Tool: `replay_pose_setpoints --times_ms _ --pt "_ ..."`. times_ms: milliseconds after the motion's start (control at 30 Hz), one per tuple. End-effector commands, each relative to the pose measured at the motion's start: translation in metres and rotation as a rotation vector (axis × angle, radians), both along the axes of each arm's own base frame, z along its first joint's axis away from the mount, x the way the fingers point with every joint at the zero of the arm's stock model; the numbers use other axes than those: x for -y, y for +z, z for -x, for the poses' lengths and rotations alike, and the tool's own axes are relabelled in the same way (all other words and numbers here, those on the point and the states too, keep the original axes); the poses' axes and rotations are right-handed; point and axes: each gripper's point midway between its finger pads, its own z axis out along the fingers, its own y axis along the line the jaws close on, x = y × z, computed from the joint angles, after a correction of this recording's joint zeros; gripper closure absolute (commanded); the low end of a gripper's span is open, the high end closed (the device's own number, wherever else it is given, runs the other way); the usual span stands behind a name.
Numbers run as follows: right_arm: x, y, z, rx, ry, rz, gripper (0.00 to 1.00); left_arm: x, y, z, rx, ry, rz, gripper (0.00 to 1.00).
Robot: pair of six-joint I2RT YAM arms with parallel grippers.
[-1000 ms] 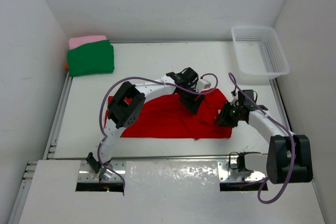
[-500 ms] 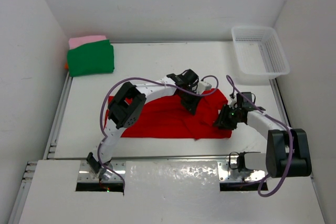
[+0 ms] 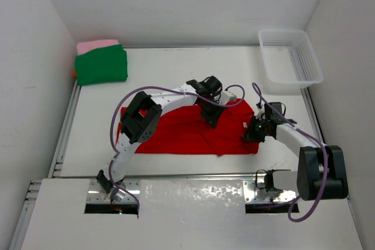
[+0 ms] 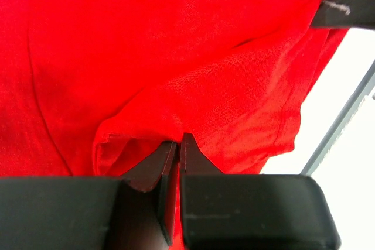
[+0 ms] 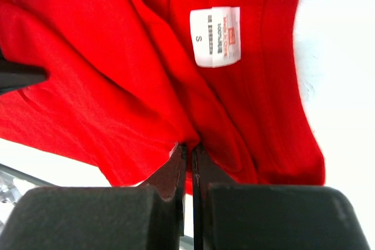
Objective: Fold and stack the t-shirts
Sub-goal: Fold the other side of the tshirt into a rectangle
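A red t-shirt (image 3: 181,133) lies spread on the table centre, its white size label (image 5: 215,36) showing near the collar. My left gripper (image 3: 211,120) is shut on a fold of the red fabric (image 4: 176,86) at the shirt's upper middle. At the shirt's right edge my right gripper (image 3: 251,134) is shut on another pinch of red cloth (image 5: 146,86). A folded green t-shirt (image 3: 101,65) sits on a pink one (image 3: 95,45) at the back left, with a sliver of orange (image 3: 74,74) under them.
A white mesh basket (image 3: 290,57) stands at the back right corner. White walls close in on the left, back and right. A metal rail (image 3: 67,127) runs along the table's left side.
Both grippers have closed on the red t-shirt. The right gripper dropped slightly onto the fabric; the left one shifted a little across the shirt.
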Motion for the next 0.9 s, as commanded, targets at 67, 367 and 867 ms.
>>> replay_pose_setpoints --times_ms 67,367,867 --pt "0.007 0.019 -0.009 0.059 0.034 0.050 1.00 0.002 0.063 -0.005 0.099 -0.073 0.070 1.00" --pt "0.013 0.025 0.022 -0.060 0.092 0.090 1.00 -0.040 0.045 0.041 -0.043 -0.180 -0.036 1.00" --pt "0.012 0.016 0.041 -0.126 0.121 0.086 0.83 -0.045 0.011 0.038 -0.047 -0.176 -0.092 0.78"
